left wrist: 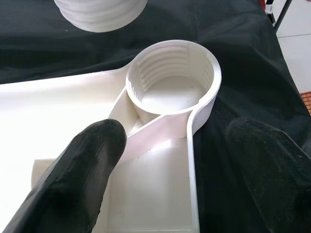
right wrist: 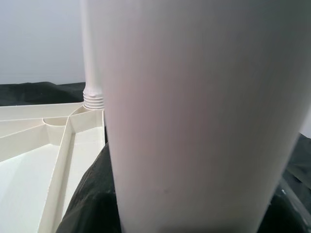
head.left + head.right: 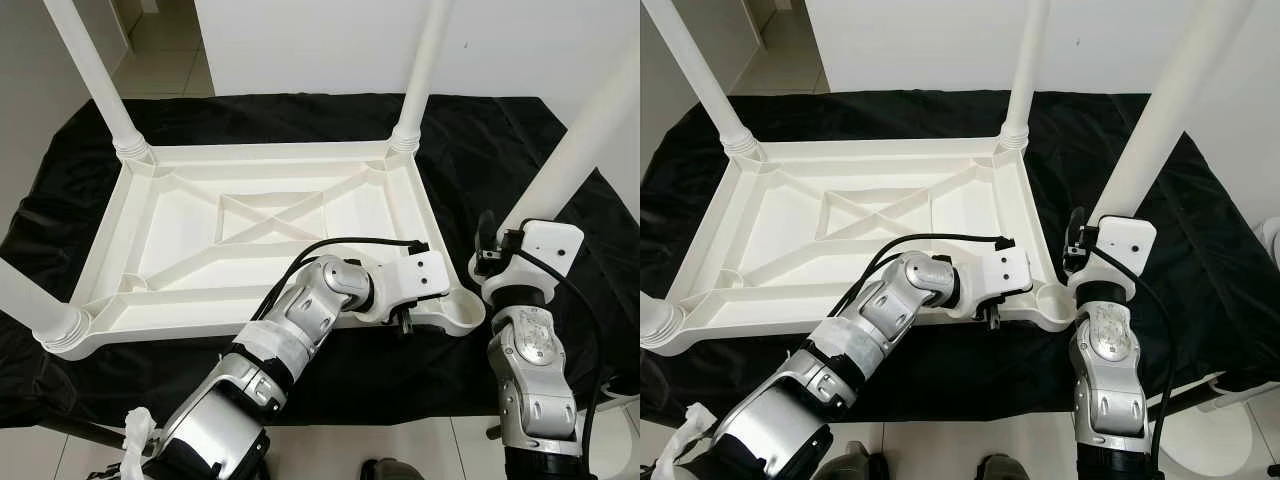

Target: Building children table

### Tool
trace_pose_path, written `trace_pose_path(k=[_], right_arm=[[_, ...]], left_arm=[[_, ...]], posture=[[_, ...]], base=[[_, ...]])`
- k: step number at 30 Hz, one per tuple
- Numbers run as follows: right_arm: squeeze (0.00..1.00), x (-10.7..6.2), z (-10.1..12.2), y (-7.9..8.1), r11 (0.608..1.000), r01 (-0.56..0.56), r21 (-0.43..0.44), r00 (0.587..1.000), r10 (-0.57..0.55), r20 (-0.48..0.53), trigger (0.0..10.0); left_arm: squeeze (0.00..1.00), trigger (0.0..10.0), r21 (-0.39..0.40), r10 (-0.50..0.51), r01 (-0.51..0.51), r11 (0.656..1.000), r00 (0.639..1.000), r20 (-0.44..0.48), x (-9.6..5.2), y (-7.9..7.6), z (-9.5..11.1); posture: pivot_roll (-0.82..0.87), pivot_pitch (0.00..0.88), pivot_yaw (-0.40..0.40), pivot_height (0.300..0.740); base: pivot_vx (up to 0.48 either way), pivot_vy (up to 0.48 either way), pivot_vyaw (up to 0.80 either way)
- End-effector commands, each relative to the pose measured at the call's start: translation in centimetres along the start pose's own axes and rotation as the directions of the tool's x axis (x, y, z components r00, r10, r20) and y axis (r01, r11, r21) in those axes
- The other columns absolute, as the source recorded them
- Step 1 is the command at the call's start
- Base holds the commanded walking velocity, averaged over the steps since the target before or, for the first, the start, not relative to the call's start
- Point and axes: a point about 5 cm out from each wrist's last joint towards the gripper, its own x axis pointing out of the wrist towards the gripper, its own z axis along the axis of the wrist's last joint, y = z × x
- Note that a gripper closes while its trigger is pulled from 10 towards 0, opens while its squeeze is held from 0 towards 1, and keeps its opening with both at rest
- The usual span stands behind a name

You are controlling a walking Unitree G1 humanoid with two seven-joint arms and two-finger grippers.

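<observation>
Black fingers [image 1: 87, 170] of the left gripper [image 1: 170, 165] stand wide apart over the near right corner of the white table top [image 3: 180, 225]. One finger sits over the inside of the tray-like top, and the other sits outside its edge, over the black cloth [image 3: 480, 150]. The rim of the table top runs between them. Whether they touch the rim cannot be told.

Just past this gripper is the round screw socket [image 1: 172, 80] at that corner. It has ridges inside and holds no leg.

The right gripper [image 3: 487, 240] is just right of that corner. It holds a loose white leg [image 3: 585, 130], which leans up and to the right. The leg's threaded bottom end [image 1: 99, 12] hangs a little above the socket, not yet in it.

The table top lies upside down on the black cloth, with its ribs and a crossed brace showing. Three more white legs already stand in the other corners: the far left leg [image 3: 95, 75], the far right leg [image 3: 420, 65] and the near left leg [image 3: 25, 295].

The black cloth covers a low stand. Behind it is a white wall [image 3: 320, 45], and pale floor tiles [image 3: 165, 50] show at the far left.
</observation>
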Motion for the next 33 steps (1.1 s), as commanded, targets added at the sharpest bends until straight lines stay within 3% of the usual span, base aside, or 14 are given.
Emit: trace_pose_path(k=[1,22,28,33], right_arm=[[0.0,0.0,0.0,0.2,1.0,-0.006,-0.006,1.0,0.006,0.01,10.0],[0.0,0.0,0.1,0.4,1.0,-0.021,-0.009,1.0,0.021,0.011,10.0],[0.0,0.1,0.2,0.4,1.0,-0.025,-0.009,1.0,0.025,0.01,10.0],[0.0,0.0,0.1,0.4,1.0,-0.024,-0.01,1.0,0.024,0.008,10.0]], left_arm=[[0.0,10.0,-0.028,0.751,-0.751,0.66,0.66,0.006,-0.1,3.3,1.3],[0.0,10.0,-0.006,0.79,-0.79,0.613,0.612,0.033,-0.2,3.6,1.1],[0.0,10.0,-0.09,0.832,-0.828,0.554,0.547,0.093,-0.3,3.7,2.3],[0.0,10.0,-0.127,0.837,-0.828,0.546,0.535,0.114,-0.4,3.8,2.7]], posture=[[-0.04,0.071,0.024,0.74],[-0.04,0.069,0.011,0.74],[-0.04,0.076,0.012,0.74],[-0.04,0.077,0.012,0.74]], base=[[0.0,0.0,0.0],[0.0,0.0,0.0],[0.0,0.0,0.0],[0.0,0.0,0.0]])
